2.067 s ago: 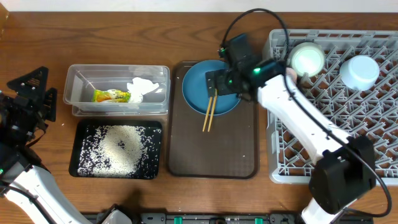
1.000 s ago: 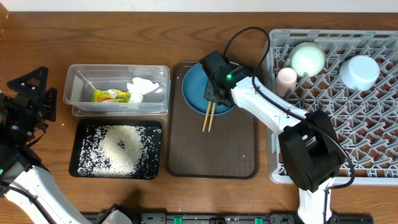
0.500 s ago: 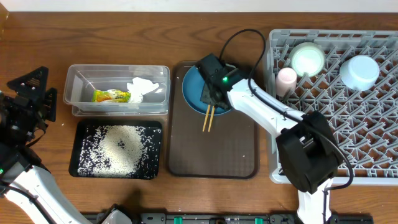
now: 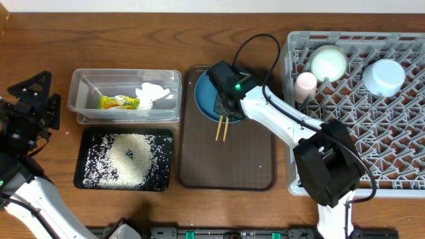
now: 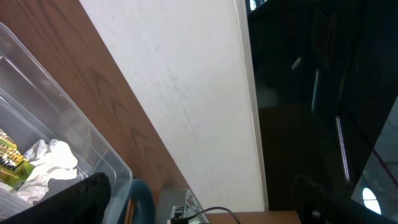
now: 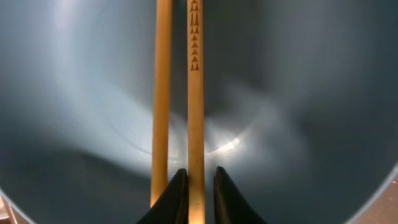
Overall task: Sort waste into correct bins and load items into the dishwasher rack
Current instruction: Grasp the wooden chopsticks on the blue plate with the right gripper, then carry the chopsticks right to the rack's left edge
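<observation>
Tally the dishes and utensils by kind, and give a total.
1 plate: the dark blue plate
2 bowls: the pale mint bowl and the light blue bowl
1 cup: the pink cup
2 chopsticks
Total: 6

Overhead stares straight down. Right wrist sits super close over chopsticks (image 6: 195, 93) and plate (image 6: 298, 93), shared with overhead. Left wrist tilts up toward wall (image 5: 174, 81).
</observation>
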Controlling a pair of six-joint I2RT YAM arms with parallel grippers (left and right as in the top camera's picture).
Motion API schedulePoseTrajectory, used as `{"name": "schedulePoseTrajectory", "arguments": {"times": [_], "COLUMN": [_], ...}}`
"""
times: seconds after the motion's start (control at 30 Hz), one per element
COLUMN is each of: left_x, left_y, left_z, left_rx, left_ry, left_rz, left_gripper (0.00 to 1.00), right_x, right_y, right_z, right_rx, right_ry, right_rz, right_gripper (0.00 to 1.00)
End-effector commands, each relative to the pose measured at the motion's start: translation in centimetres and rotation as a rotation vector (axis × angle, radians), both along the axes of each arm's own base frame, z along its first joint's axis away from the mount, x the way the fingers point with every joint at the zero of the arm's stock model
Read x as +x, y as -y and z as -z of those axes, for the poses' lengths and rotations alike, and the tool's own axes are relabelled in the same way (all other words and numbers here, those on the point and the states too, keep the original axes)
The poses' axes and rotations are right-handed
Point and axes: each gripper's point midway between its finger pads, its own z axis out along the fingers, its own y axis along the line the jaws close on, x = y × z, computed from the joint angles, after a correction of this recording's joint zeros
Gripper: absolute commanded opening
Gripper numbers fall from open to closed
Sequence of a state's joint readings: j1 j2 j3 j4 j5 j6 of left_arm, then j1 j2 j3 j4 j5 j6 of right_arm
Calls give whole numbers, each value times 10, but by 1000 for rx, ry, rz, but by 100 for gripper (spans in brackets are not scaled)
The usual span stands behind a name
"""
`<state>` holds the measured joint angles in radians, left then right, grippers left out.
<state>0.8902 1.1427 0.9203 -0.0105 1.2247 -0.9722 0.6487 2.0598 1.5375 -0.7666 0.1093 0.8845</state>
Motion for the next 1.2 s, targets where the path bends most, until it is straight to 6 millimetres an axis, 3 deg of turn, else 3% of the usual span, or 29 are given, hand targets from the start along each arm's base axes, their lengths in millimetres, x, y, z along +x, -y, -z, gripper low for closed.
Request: {"name": "schedulePoseTrajectory", "arguments": {"times": [0.0,0.23,0.43,0.57,0.73,0.83,0.93,1.07,1.17], "left_x": [-1,-1,-1,-1,-1,-1,-1,-1,-1], "left_y": [0,0,0,0,0,0,0,0,0], "left_z": [-6,-6,-6,-6,-6,-6,-6,-6,-6], "left_rx": [9,9,9,9,9,9,9,9,9], "left_ry": [13,13,13,13,13,13,13,13,13], "left_rz": [8,8,8,8,8,8,8,8,8], "left_gripper": [95,95,95,95,95,95,95,95,95], "right_x": [-8,-8,0,9,10,-1,-17,-43,-62], "right_y": [4,6,12,19,32,48,74,122,146], "right_z": [9,13,4,-28,-90,-122,-139,-142,-134], "right_rx": [-33,-41,-63,-51,-47,-99,-167,-295,-334], "right_ry": [-14,-7,33,97,205,241,221,113,-2], "right_rz": [6,8,10,-5,-126,-260,-309,-287,-269], "right_gripper": [13,12,1,1,1,1,1,1,1]}}
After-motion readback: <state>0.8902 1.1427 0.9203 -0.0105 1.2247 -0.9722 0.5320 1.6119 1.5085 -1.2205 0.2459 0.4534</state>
